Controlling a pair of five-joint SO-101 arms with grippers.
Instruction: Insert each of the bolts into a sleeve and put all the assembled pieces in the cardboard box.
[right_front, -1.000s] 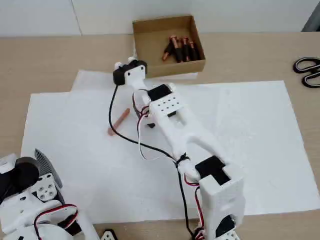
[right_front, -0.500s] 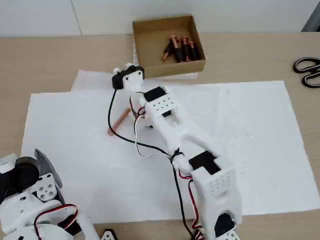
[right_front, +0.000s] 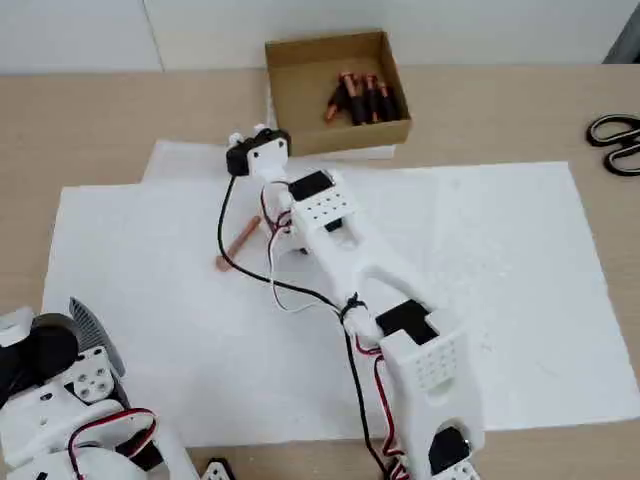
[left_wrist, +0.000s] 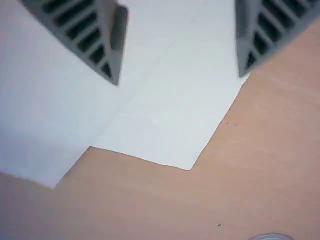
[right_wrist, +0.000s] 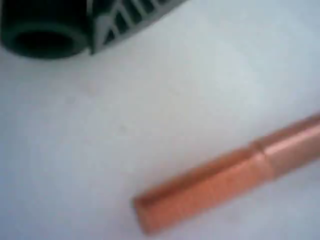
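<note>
The left gripper (left_wrist: 177, 65) is idling wide open at 7 o'clock. The copper bolt (right_front: 238, 243) is lying flat on the white paper (right_front: 520, 260), long axis pointing between 1 and 2 o'clock, toward the cardboard box (right_front: 300, 85). The right gripper (right_wrist: 120, 20), its opening impossible to judge, is drawing back from the box and sinking over this bolt, probably the last loose one, so fitting it into a sleeve seems next.

A pale wooden desk (right_front: 100, 110) runs back to a white wall (right_front: 200, 30). A large white sheet (right_front: 520, 260) lies flat over most of the desk's middle. A smaller white sheet (right_front: 185, 160) peeks out from under its far left corner. A pair of black-handled scissors (right_front: 615, 143) rests on bare wood at the right edge, well apart from the sheets.
</note>
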